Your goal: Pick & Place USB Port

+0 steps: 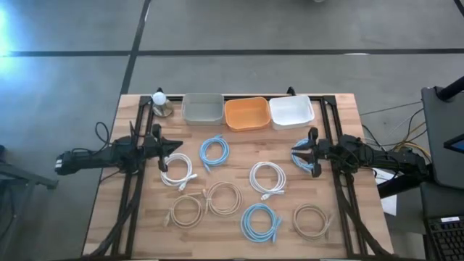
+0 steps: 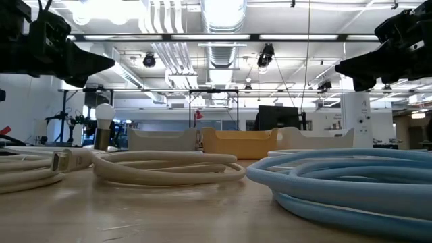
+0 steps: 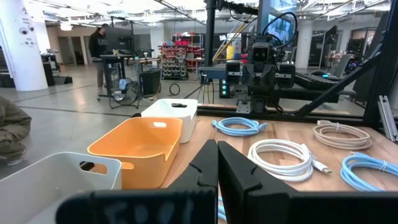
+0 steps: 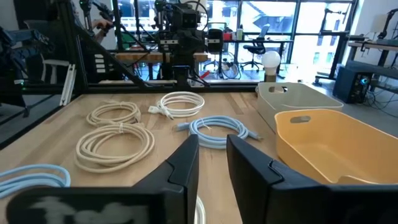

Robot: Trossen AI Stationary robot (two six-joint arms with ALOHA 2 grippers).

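Left gripper (image 1: 176, 147) hovers at left table edge, fingers pressed together, holding nothing; right gripper (image 1: 296, 153) hovers at right edge above light-blue cable coil (image 1: 304, 162), fingers slightly spread, gap empty; eight coiled USB cables on wooden table (image 1: 341, 116): two white, three light blue, more beige; grey bin (image 1: 202, 108), orange bin (image 1: 246, 113), white bin (image 1: 291, 111) in row at far edge; light bulb (image 1: 159, 98) beside grey bin.

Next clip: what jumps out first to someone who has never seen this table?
Three bins in a row along the far edge: the grey bin, the orange bin, the white bin. In front of them, coiled cables cover the wood, among them a white cable mid-table and a blue cable near the front edge. The left gripper and right gripper hover at opposite sides, facing each other.
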